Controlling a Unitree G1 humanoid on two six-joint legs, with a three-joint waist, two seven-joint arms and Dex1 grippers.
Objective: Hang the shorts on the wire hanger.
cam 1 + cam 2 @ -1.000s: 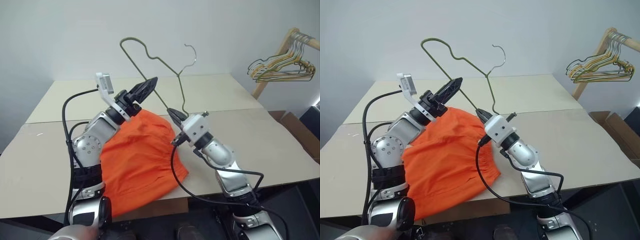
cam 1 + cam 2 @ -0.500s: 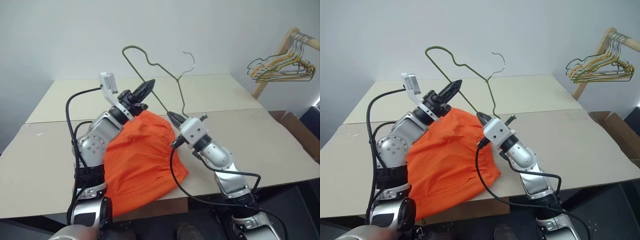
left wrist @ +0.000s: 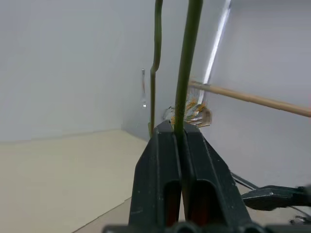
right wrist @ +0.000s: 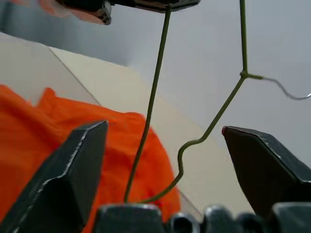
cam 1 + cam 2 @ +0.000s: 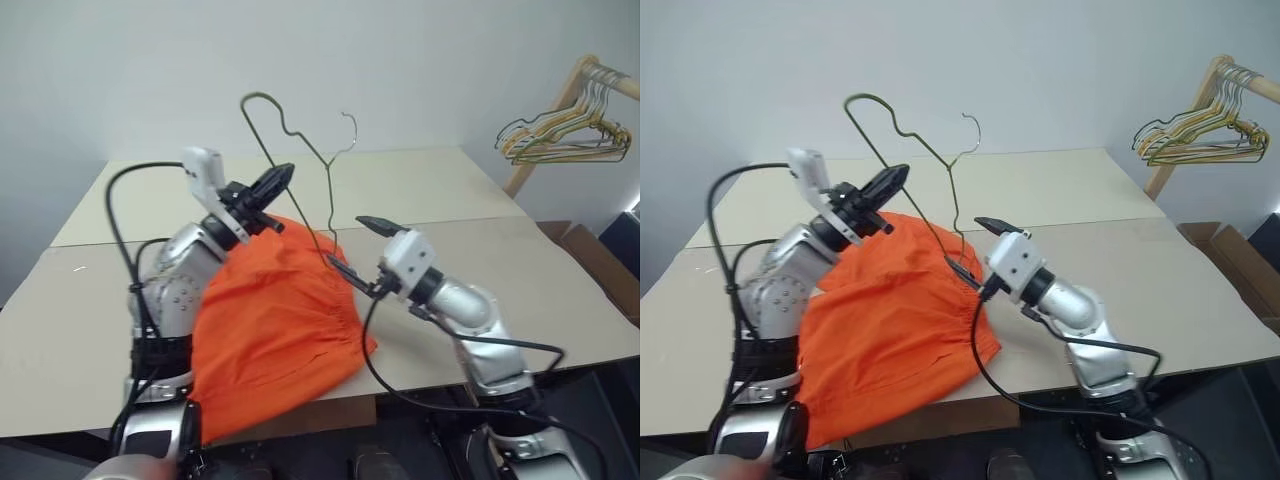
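Beige surface [image 5: 560,290], made of at least 2 panels, seam running across between near and far sections. Plain pale wall [image 5: 430,60] behind. Far right: slanted wooden rack [image 5: 556,116] with a bunch of spare wire hangers [image 5: 560,138] hung off its rod, mixed light colours, count unclear. Cardboard box [image 5: 605,265], probably open, on the floor past the surface's right edge.

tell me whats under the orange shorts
The shorts lie on the beige table, their lower edge draped over its front edge. Whatever else lies beneath is covered by the fabric.
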